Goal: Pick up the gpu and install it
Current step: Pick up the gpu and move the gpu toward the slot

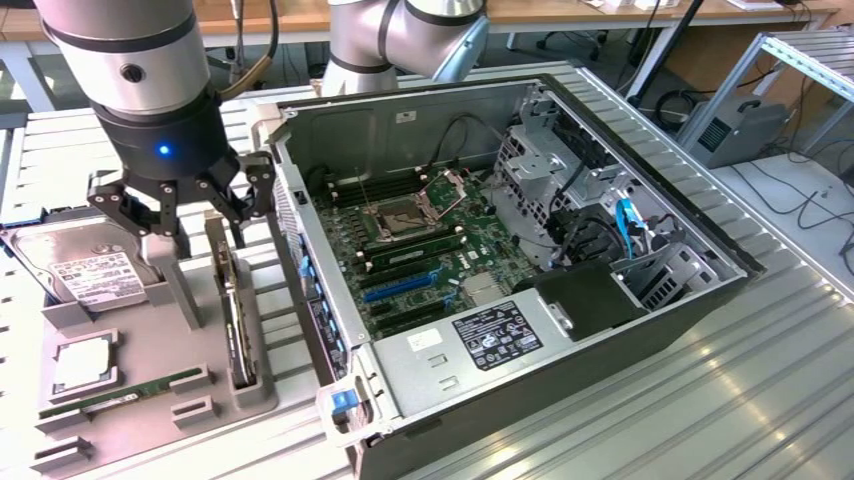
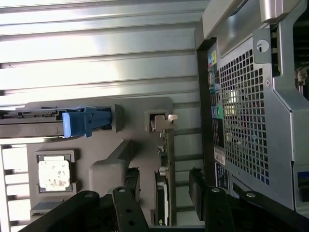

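Observation:
The gpu (image 1: 235,310) stands on its long edge in a slot of the grey holder tray (image 1: 147,420), left of the open computer case (image 1: 400,110). My gripper (image 1: 184,222) hangs open just above the card's far end, one finger on each side, touching nothing. In the wrist view the gpu (image 2: 160,193) runs edge-on between my two black fingers (image 2: 129,191), with its silver end bracket (image 2: 163,121) further along, and my gripper (image 2: 164,183) straddles it with a gap on both sides.
The tray also holds a silver hard drive (image 1: 83,268), a CPU (image 1: 83,365) and a green RAM stick (image 1: 123,396). The case lies open with its motherboard (image 1: 427,240) and a blue slot (image 1: 400,286) exposed. The case's rear grille (image 2: 246,121) stands close beside the gpu.

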